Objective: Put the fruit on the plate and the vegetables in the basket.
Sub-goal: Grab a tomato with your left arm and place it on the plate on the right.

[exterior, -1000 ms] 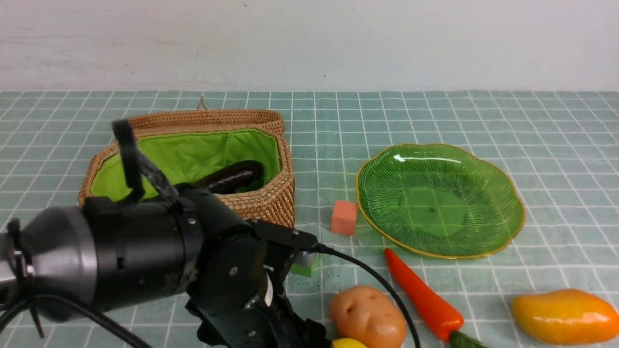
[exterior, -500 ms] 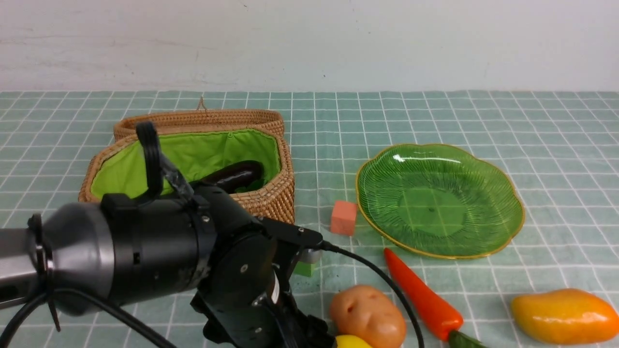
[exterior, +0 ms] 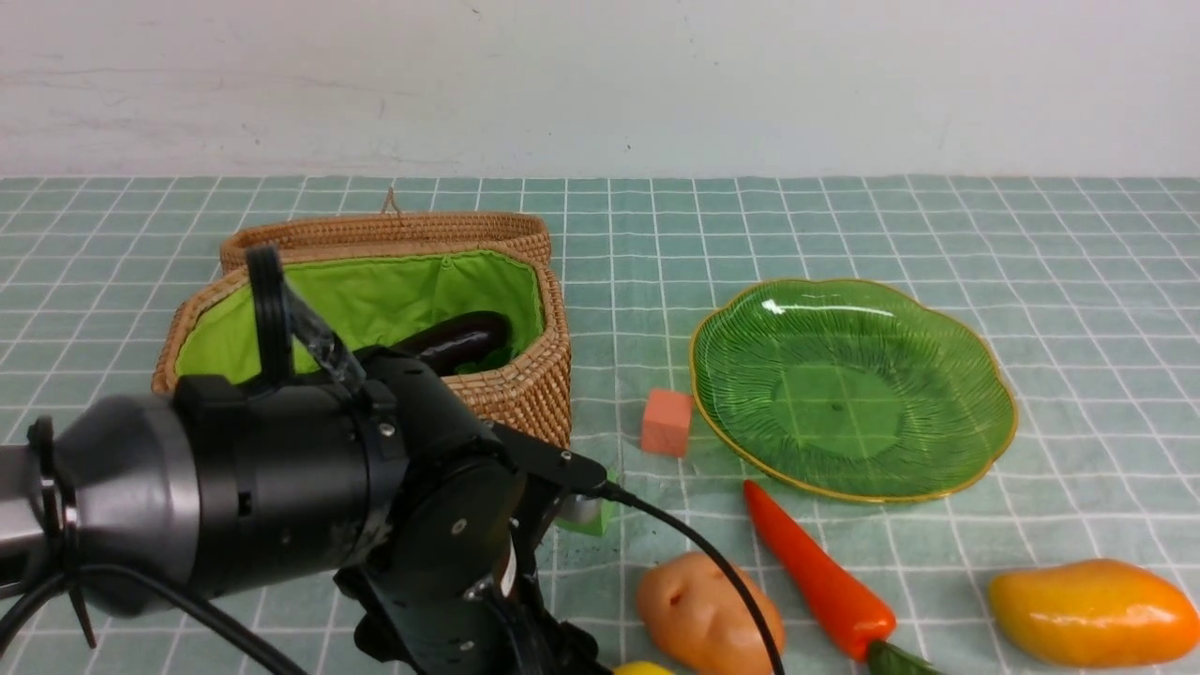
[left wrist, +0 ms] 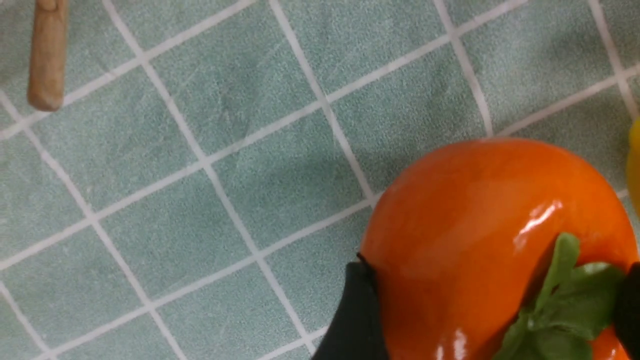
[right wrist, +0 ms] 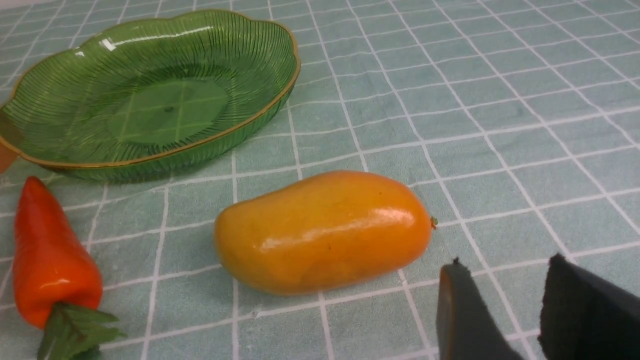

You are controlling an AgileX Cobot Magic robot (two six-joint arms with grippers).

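Observation:
The orange-red persimmon [left wrist: 475, 200] with its green calyx sits on the cloth between the fingers of my left gripper [left wrist: 495, 267], which is open and starting to close on it, one black finger [left wrist: 357, 310] to each side. In the front view the left arm [exterior: 281, 487] hides both. A sliver of the lemon [exterior: 637, 668] shows beside the potato [exterior: 703, 609]. The carrot [exterior: 825, 581] and mango [exterior: 1092, 609] lie in front of the green plate [exterior: 975, 450], which holds nothing. My right gripper [right wrist: 506, 260] stands open just beside the mango [right wrist: 325, 230], holding nothing. The eggplant [exterior: 455, 339] lies in the basket [exterior: 525, 394].
A salmon-pink cube [exterior: 667, 422] stands between basket and plate. A small green cube [exterior: 591, 516] is half hidden behind the left arm's cable. The basket lid lies open behind it. A tan wooden peg [left wrist: 47, 55] lies on the cloth in the left wrist view.
The left arm swung right, then back left. The potato and the lemon beside it shifted slightly left. Everything else stayed still.

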